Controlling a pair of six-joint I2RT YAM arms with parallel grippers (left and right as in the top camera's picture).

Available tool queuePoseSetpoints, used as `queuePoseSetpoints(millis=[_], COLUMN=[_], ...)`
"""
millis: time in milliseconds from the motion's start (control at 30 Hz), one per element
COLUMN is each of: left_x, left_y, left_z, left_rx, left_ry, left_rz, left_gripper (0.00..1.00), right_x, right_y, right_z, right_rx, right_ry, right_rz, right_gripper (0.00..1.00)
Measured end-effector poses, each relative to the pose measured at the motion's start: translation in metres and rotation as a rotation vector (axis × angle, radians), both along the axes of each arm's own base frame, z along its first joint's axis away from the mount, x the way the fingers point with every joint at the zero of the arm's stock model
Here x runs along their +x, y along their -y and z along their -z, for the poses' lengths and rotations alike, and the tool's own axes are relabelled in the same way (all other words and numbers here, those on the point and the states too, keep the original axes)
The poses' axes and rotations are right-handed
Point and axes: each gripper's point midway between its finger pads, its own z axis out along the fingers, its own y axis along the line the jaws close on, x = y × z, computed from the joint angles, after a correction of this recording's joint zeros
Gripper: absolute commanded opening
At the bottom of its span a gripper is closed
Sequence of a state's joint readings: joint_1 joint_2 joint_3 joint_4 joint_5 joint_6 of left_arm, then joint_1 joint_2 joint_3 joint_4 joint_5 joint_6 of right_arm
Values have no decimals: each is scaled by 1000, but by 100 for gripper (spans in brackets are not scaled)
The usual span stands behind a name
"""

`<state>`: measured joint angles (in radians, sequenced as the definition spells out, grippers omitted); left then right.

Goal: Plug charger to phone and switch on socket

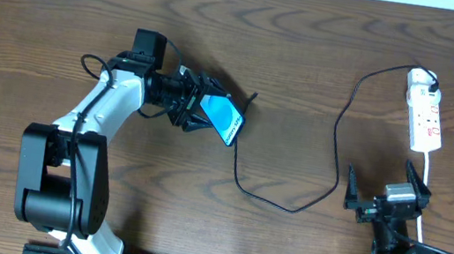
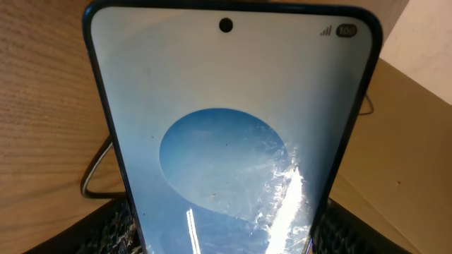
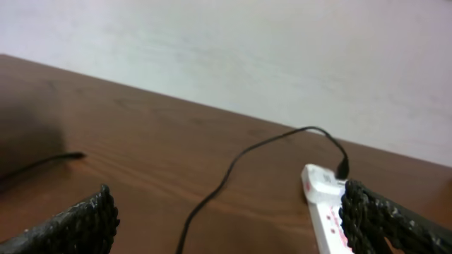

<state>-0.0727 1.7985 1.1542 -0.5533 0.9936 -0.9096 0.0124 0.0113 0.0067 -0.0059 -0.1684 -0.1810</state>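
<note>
Two grippers: the left gripper point(image 1: 209, 114) is clamped on the phone point(image 2: 226, 141) by its long edges. The right gripper point(image 1: 385, 192) stands wide apart with nothing in it.
Grip: the black dimpled pads point(image 2: 113, 229) press the phone's thin dark rim at the bottom of the left wrist view (rubbery against smooth, so it should not slip).
Phone: centre of the overhead view, lifted off the table and tilted. It is a flat glossy slab with rounded corners, its screen pale blue with a darker disc and streaks of glare.
Cable point(image 1: 340, 125): thin, black and limp. It loops from the upper right of the overhead view down through the middle and up to just beside the phone's lower end.
Connector tip: too small to tell whether it is seated in the phone or merely lying near it.
Power strip point(image 1: 424, 115): upper right of the overhead view, narrow hard white plastic with small red marks point(image 3: 337, 236). The cable's black plug point(image 3: 342, 169) is at its far end.
Table point(image 1: 63, 24): dark wood grain, matte.
Step in hand: probably passing the phone to the right gripper.
How to do it well: keep the phone steady with its port end free and let the right gripper close on it before the left one lets go. The slack cable will trail, so leave it room.
Afterwards: the right gripper holds the phone, leaving the left one free to take up the tip.
</note>
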Motion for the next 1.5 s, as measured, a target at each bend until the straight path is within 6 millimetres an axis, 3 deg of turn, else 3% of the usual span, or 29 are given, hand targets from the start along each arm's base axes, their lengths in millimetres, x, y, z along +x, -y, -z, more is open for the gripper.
queuePoseSetpoints(millis=[133,333,533,700,833,967,1033,1200,1333,1500], left_x=[3,6,6,6,6,7,7,7,7,7], left_y=[0,1,1,1,1,1,1,1,1,1], left_z=[-1,-2,-2,-2,-3,-3,-2,-3,-3,-3], left_rx=[-3,-9,-11,-11,-11,-12,-11,-12,-13,-13], left_ry=[8,8,5,5,2,3,1,-1,-4,-7], left_rz=[-8,-20,-22,-22,-24,-24,-26,-29,-30,-33], left_gripper=[67,67,67,67,67,67,67,67,67,67], right_x=[0,-1,-2,2,14,35,44,60,66,69], right_y=[0,-7,-27,-45,-62,-84,-96,-140,-176,-210], right_z=[12,2,-3,1,-22,-54,-60,-48,-23,-11], right_rx=[-1,76,196,272,303,334,351,374,356,288], right_ry=[-51,-25,-46,-177,-263,-345,-400,-609,-790,-815], right_rz=[-3,-43,-163,-260,-356,-503,-570,-683,-651,-631], right_gripper=[99,99,99,99,99,99,99,99,99,99])
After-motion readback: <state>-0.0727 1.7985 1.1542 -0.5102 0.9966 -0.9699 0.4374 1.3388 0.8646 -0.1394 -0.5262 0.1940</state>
